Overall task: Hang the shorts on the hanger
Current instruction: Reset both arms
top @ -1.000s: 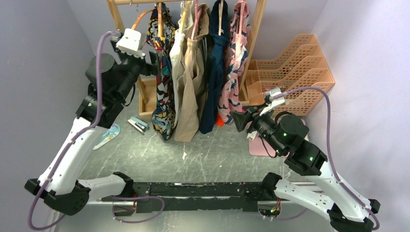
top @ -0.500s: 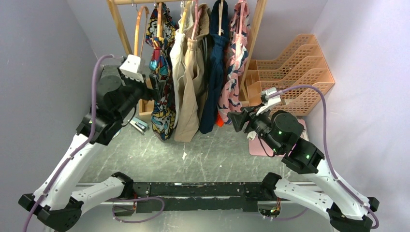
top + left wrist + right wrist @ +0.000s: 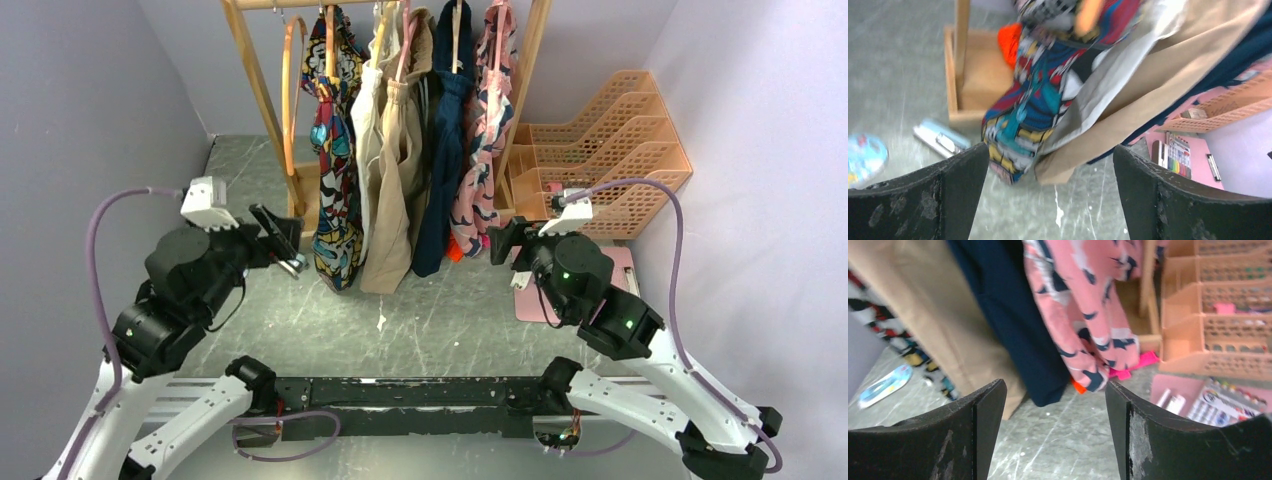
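Nearest, your left gripper (image 3: 281,236) is held high at the left, its fingers (image 3: 948,195) spread wide with nothing between them. The right gripper (image 3: 503,243) mirrors it at the right, jaws parted and likewise empty. Both point at the hanging row but stand apart from it, a posture that suits checking the hang rather than grasping.

Beyond the left gripper a stapler (image 3: 290,262) lies on the table (image 3: 440,320). Farther, the shorts (image 3: 335,180) hang at the left end of the row, their hem close to the table, touching a khaki garment (image 3: 385,200). Just left of them the hanger (image 3: 289,90) hangs edge-on from the rail (image 3: 262,4).

Only the top view shows you rail and hook, yet it cannot tell you whether that hanger bears the shorts. The left wrist view adds the print close up and a blurred orange shape at the waistband. The right wrist view faces the navy garment (image 3: 1013,325) and floral garment (image 3: 1083,305), with the shorts a mere sliver at its left edge.
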{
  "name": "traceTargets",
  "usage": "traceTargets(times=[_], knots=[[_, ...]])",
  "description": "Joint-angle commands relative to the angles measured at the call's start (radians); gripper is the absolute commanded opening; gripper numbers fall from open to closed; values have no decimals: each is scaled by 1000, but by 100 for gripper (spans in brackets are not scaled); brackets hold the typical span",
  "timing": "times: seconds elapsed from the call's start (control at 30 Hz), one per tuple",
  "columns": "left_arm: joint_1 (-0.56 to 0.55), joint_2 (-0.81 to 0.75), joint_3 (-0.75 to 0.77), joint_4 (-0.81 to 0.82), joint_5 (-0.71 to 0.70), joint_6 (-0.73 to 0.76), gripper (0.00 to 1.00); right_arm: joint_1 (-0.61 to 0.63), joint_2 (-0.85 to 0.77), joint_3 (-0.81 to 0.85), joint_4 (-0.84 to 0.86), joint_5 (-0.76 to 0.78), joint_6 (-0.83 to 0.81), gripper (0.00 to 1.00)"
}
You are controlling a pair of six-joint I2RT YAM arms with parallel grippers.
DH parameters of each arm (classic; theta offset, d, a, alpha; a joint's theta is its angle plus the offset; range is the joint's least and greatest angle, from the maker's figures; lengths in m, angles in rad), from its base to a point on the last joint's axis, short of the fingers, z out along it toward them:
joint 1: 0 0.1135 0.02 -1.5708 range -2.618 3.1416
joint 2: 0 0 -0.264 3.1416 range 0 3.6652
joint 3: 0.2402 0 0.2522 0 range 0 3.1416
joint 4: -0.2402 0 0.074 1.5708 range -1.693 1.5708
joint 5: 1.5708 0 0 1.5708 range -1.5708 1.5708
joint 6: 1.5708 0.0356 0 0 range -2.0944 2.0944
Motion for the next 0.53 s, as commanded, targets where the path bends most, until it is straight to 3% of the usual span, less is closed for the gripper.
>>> traceTargets(times=[0.0,0.3,0.5], knots=[[-3,-34,-144,-191,-136,-316,98,-5,1,-76,14,272,142,79],[-2,31,-278,-109,-141,-308,100,-6,88,-31,-102,464,254,91],[-3,0,-339,-23,-149,-210,99,-4,54,-50,-68,494,151,93]])
